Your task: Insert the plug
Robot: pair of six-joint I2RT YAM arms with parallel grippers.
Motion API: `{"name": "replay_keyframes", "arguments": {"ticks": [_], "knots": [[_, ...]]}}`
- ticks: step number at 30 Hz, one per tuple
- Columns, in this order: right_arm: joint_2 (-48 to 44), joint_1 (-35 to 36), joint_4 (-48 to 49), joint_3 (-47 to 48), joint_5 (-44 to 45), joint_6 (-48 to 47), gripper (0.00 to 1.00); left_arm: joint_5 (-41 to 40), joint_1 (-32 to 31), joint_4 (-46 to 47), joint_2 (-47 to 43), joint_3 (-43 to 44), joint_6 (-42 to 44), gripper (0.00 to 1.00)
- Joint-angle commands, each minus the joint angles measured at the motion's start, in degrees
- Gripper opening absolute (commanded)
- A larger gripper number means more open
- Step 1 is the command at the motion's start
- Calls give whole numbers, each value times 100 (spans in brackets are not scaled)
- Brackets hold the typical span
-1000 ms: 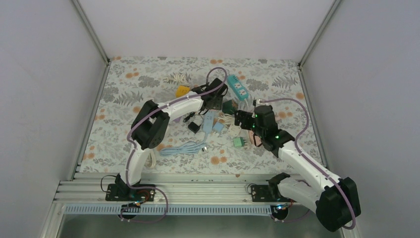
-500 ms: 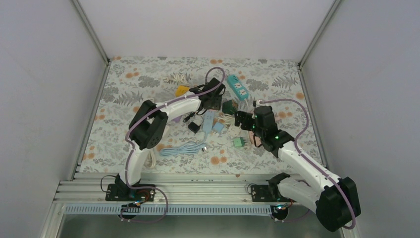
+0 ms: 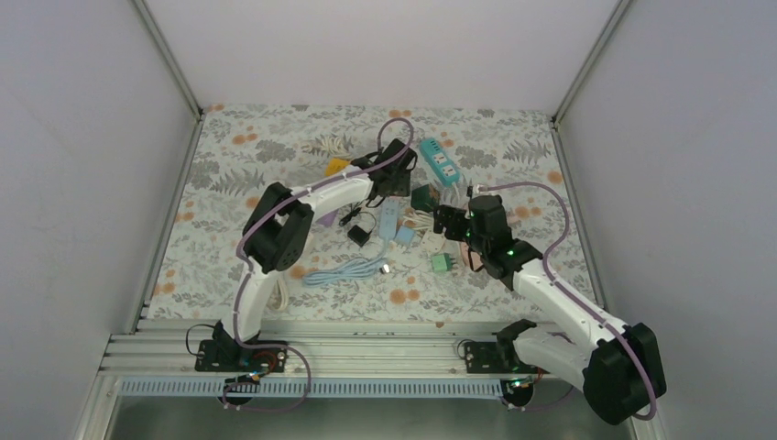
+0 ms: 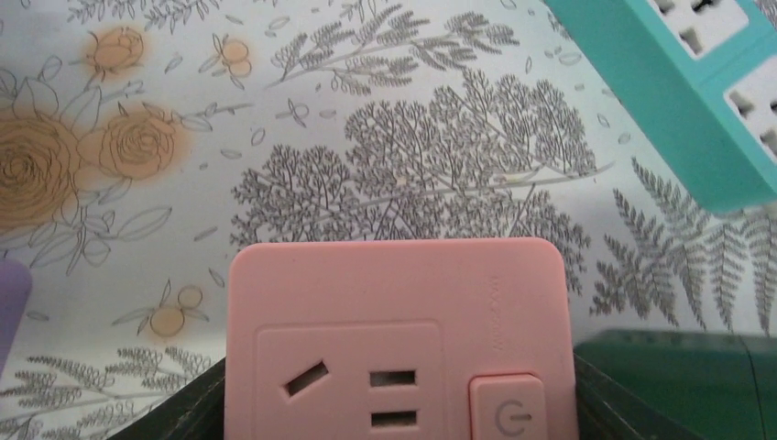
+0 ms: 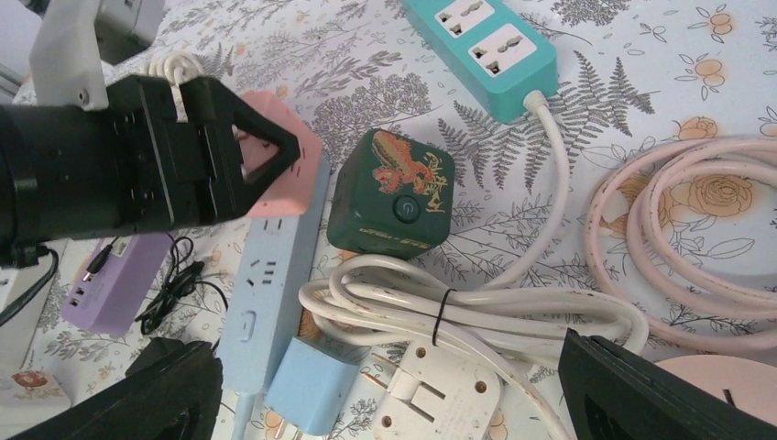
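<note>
counter (image 3: 229, 183): flat floral-print sheet | left hand (image 5: 240, 151): clamped on pink socket block (image 5: 307, 170), smooth rounded plastic, upper left of right wrist view | right hand (image 3: 443, 221): fingers wide apart above white flat-pin plug (image 5: 440, 396), lower centre, beside bundled glossy cord (image 5: 513, 316) | step: likely plugging pink block into light blue power strip; next: descend, close squarely on plug body

Both arms are alike: left arm (image 3: 334, 194) and right arm (image 3: 561, 300) are built of white rounded links set between chunky black joint housings (image 3: 278, 240). A purple cable (image 3: 542, 196) loops loose along the outside of each arm, base to wrist. Small green lights (image 3: 513, 249) glow on the right arm's forward joint. Bases (image 3: 234, 353) black. Right arm's fingers (image 5: 652, 390) matte black, blocky. Left gripper (image 3: 398, 186) black too, one finger a hollow triangle.
</note>
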Motion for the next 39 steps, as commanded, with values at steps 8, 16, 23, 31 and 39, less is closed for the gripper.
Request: {"name": "replay_keyframes", "arguments": {"ticks": [8,16,23,31,39], "knots": [[68,-46,233,215,192,46,94,-566,218,-804,789,1180,-186,62],[78,-44,191,225,141,73,94,-208,199,-870,555,1102,-157,90],[50,-43,154,258,4,90,95,-302,178,-1030,-104,1566,-14,99],[281,-44,35,528,-24,-84,96,-404,114,-424,-2356,-230,68,100],[810,-44,393,860,-138,-181,98,-614,124,22,-5019,-2500,278,100]]}}
